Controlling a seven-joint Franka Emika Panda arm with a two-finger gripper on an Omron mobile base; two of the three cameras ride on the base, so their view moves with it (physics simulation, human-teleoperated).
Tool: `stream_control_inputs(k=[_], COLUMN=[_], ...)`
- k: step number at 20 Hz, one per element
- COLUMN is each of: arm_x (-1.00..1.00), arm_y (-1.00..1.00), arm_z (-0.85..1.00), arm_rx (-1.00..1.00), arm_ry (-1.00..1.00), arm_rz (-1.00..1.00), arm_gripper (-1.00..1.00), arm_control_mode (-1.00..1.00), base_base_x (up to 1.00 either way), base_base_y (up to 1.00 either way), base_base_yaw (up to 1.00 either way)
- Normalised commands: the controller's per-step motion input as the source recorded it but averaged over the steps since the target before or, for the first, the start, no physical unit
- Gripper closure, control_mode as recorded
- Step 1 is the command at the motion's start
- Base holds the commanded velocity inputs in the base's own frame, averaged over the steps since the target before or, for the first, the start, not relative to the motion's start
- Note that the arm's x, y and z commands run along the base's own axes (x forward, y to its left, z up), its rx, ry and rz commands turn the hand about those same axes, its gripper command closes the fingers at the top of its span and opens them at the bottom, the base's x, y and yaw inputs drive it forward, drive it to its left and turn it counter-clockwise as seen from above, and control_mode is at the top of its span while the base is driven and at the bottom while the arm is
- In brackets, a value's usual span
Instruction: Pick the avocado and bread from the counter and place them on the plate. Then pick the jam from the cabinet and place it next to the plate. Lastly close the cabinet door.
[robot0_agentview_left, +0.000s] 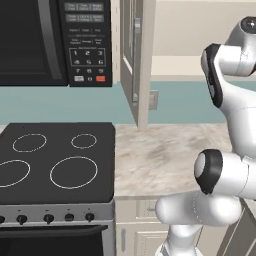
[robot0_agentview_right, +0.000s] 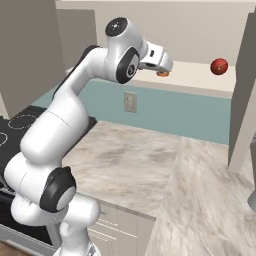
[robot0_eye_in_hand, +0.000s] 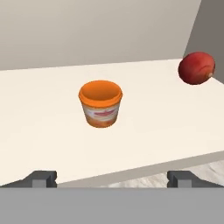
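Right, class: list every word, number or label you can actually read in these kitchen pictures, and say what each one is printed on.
"1 2 3", "4 5 6", "7 8 9": digit keys on the microwave keypad, left base view; the bottom row is faint.
Small button captions above the digits: too small to read.
Label band on the orange tub on the cabinet shelf, hand view: blurred, unreadable.
Red apple: no readable text.
Stove knobs: no readable markings.

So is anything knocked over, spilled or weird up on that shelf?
Nothing spilled or broken. The small orange lidless tub stands upright on the cream cabinet shelf. The round red apple sits apart from it, near the shelf's far side. The open gripper touches neither.
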Motion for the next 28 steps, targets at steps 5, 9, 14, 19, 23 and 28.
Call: stream_control_inputs(k=[5,9,14,19,23,28], arm_x=[0.09,0.16,0.25,0.30,0.23,0.13], arm_y=[-0.06,0.00,0.00,0.00,-0.02,-0.17], arm_z=[-0.10,-0.09,-0.01,0.00,0.00,0.00], arm_rx=[0.02,0.00,0.00,0.00,0.00,0.01], arm_ry=[0.00,0.00,0.00,0.00,0.00,0.00], arm_rz=[0.00,0.00,0.00,0.00,0.00,0.00], arm_gripper=[-1.00,-1.00,-1.00,-1.00,-1.00,-1.00], arm_control_mode=[-1.00,-1.00,-1.00,-1.00,-1.00,-1.00], base_base_x=[0.00,0.00,0.00,0.00,0.00,0.00], base_base_y=[0.00,0.00,0.00,0.00,0.00,0.00], base_base_yaw=[0.00,0.00,0.00,0.00,0.00,0.00])
